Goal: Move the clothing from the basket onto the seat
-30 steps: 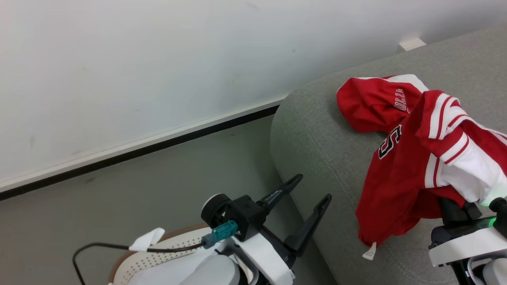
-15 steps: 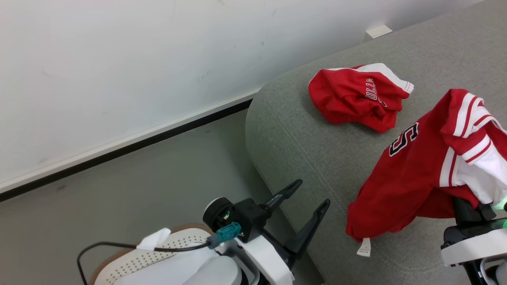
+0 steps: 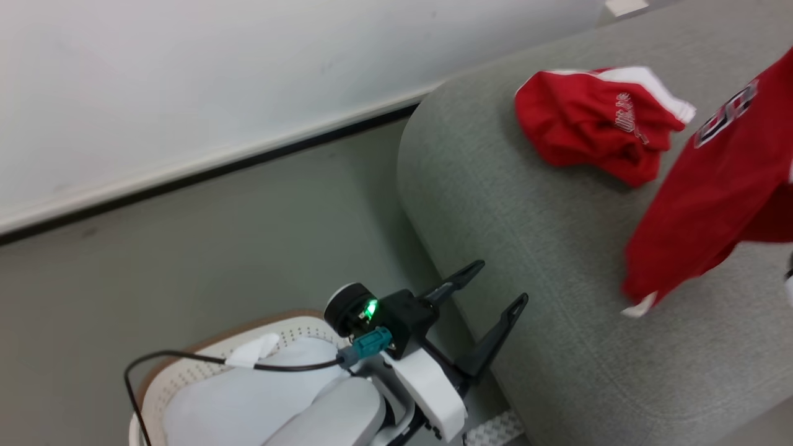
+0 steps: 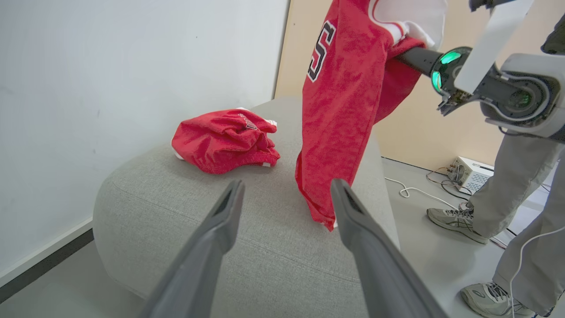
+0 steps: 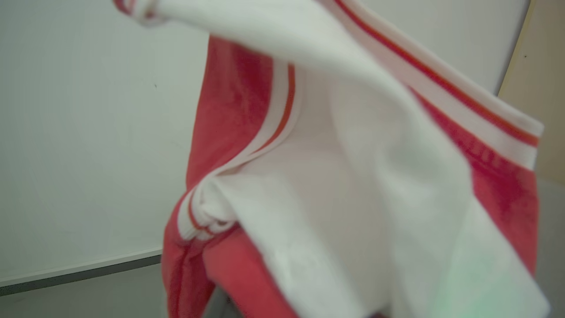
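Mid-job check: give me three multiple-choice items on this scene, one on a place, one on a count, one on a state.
1. Where is the crumpled garment?
A. on the sofa
B. in the basket
C. on the floor

2. How many red garments are in view?
A. one
B. two
C. three

3. The left pincer is:
A. open, empty
B. shut on cloth
C. shut, empty

Answers:
1. A: it rests on the sofa top.
2. B: the crumpled garment plus a hanging garment.
3. A: its jaws stand apart with nothing between them.
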### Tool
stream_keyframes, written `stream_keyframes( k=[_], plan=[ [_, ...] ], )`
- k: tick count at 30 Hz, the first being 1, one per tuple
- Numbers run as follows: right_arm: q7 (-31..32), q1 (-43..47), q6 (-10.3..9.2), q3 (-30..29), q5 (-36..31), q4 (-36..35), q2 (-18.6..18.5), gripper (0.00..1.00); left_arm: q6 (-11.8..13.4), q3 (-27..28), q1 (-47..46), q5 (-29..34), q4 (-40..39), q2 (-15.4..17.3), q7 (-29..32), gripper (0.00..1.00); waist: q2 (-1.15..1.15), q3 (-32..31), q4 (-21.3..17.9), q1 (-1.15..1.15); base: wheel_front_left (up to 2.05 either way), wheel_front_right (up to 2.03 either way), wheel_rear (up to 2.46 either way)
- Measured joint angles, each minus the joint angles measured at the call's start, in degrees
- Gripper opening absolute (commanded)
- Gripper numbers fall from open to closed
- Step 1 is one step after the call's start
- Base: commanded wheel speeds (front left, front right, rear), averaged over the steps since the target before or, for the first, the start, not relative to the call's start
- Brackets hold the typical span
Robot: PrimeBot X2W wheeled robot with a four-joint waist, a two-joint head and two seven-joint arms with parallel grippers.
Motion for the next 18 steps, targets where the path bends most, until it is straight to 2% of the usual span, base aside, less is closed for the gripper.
stream_keyframes(
  k=[6,10,18],
  plan=[
    [3.5,-9.6,0.0,0.1,6.7,5.6,-6.1,0.0,-0.1,-0.1,-2.5,0.5,-0.3,0.9,1.8,1.0,0.0,5.9,2.7,0.0,0.0,0.0,0.0],
    [7.4,-16.5,0.0,1.5,9.6,11.8,-10.1,0.0,0.4,0.0,-4.0,1.2,-0.7,1.8,2.5,1.0,0.0,10.2,5.0,0.01,0.0,0.0,0.0],
    [19.9,-29.0,0.0,6.9,12.4,25.6,-14.0,0.0,1.0,0.2,-5.9,1.5,-0.6,1.7,1.9,1.0,0.0,16.1,11.0,0.01,0.0,0.0,0.0]
  ],
)
